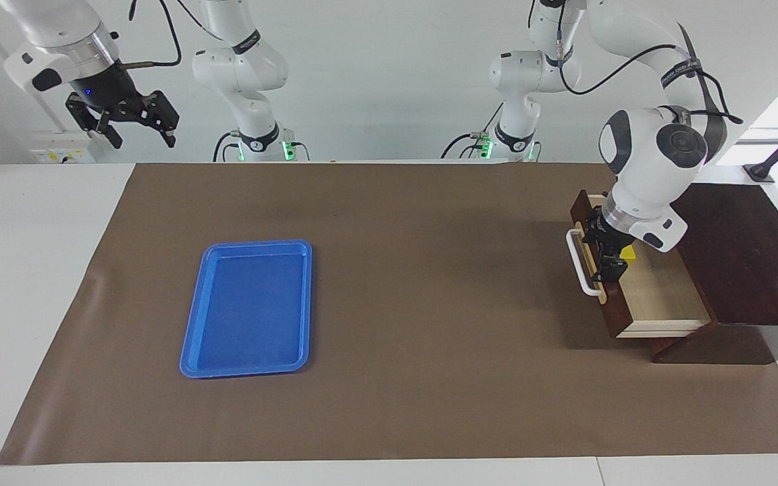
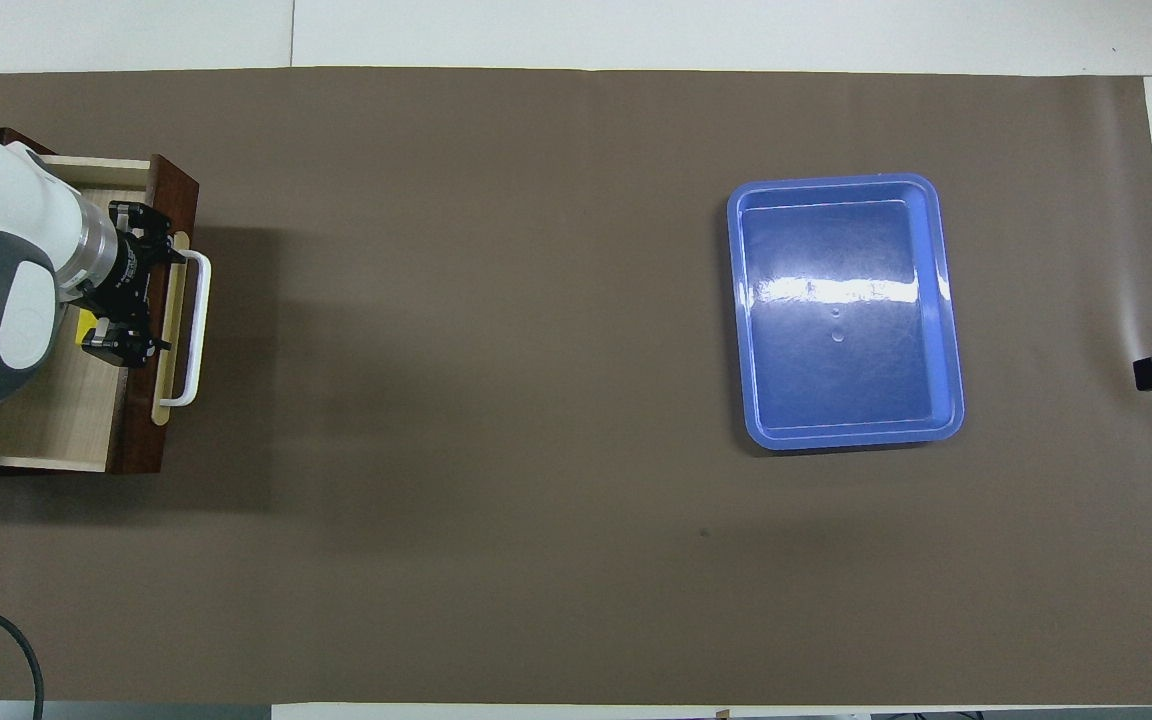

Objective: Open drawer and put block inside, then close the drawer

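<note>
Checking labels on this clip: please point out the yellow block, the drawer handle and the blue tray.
yellow block (image 1: 627, 252), facing view, visible top corner.
drawer handle (image 2: 198, 325), overhead view, white bar's middle.
blue tray (image 1: 190, 341), facing view, rim.

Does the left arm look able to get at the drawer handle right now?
Probably yes. The left gripper is open just above the drawer's front, beside its white handle, with nothing between them. The block sits inside.

A blue tray (image 1: 247, 307) lies on the brown mat (image 1: 429, 270) covering the table.
</note>
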You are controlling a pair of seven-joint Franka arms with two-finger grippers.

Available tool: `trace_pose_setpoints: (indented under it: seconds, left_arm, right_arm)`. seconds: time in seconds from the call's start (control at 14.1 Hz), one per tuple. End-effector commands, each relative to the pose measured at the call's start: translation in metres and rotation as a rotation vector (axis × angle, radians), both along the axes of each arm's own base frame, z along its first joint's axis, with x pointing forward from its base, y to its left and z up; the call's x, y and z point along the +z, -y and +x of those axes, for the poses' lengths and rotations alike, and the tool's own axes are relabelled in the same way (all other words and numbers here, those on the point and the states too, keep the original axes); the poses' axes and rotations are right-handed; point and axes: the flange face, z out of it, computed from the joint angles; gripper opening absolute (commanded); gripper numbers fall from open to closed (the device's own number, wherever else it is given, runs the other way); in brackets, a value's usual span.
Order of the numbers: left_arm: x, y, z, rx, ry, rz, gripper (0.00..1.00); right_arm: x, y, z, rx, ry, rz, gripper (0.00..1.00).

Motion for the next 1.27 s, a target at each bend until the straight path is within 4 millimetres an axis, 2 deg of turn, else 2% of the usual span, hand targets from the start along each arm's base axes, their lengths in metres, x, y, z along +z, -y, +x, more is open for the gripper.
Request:
trace_pose_setpoints:
  seconds: [0.0,0.07,0.35,0.49,0.57,0.71,0.78,0.85,1.06,1.2]
  left_arm:
    - [0.005,-0.035,-0.002,-0.048,0.024,0.064,1.0]
    - [0.006,-0.047,-0.001,-0.049,0.028,0.065,1.0]
    - [0.007,-0.115,-0.004,-0.022,0.036,0.066,1.0]
    - [0.008,-0.14,-0.004,-0.041,0.05,0.068,1.0]
    - [0.01,-0.138,-0.002,-0.051,0.051,0.068,1.0]
    - [0.028,-0.12,0.004,-0.09,0.034,0.069,1.0]
    - [0.046,-0.105,0.006,-0.147,0.029,0.066,1.0]
    - [0.056,-0.099,0.004,-0.199,0.018,0.054,1.0]
    - [0.096,-0.075,-0.017,-0.533,-0.01,0.031,1.0]
    - [0.127,-0.067,-0.021,-0.704,0.016,-0.071,1.0]
  right_arm:
    - [0.005,-0.001,-0.003,-0.026,0.024,0.012,1.0]
    - [0.006,-0.002,-0.004,-0.025,0.025,0.009,1.0]
    - [0.005,-0.004,-0.003,-0.022,0.031,0.002,1.0]
    - [0.002,-0.001,-0.003,-0.023,0.059,0.001,1.0]
    - [-0.002,-0.002,-0.001,-0.022,0.06,0.001,1.0]
    - [-0.015,-0.001,0.006,-0.023,0.078,-0.002,1.0]
    - [-0.02,-0.001,0.007,-0.023,0.076,0.0,1.0]
    - [-0.021,-0.003,0.008,-0.022,0.074,0.0,1.0]
    - [-0.021,-0.005,0.007,-0.02,0.071,0.0,1.0]
    - [-0.02,-0.004,0.008,-0.019,0.072,-0.002,1.0]
